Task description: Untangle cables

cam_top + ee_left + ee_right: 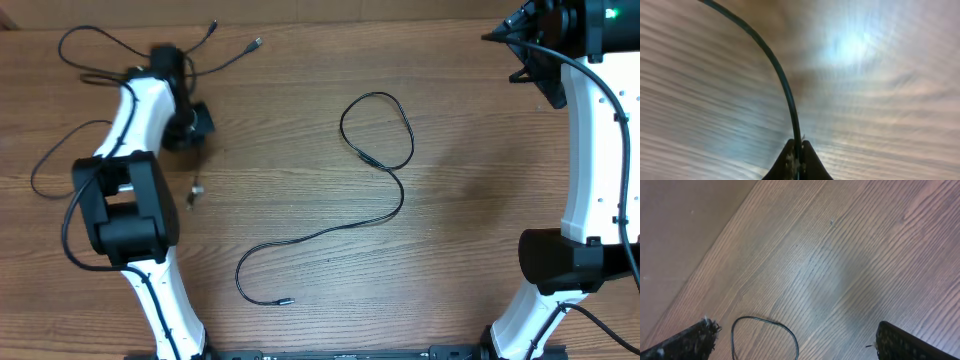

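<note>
One black cable (pixel 372 215) lies alone mid-table, with a loop at its far end and a plug end near the front. Its loop also shows in the right wrist view (pixel 765 326). Other black cables (pixel 95 52) sprawl at the far left, with two plug ends (pixel 256 43) pointing right. My left gripper (pixel 190 125) is down among them. In the left wrist view it (pixel 796 151) is shut on a thin black cable (pixel 782 82) that curves away to the upper left. My right gripper (pixel 795 330) is open and empty, raised at the far right (pixel 525 48).
A small silvery plug (pixel 196 190) lies on the wooden table (pixel 450 230) beside the left arm. A thin cable loop (pixel 45 170) reaches toward the left edge. The table's far edge runs just behind the left cables.
</note>
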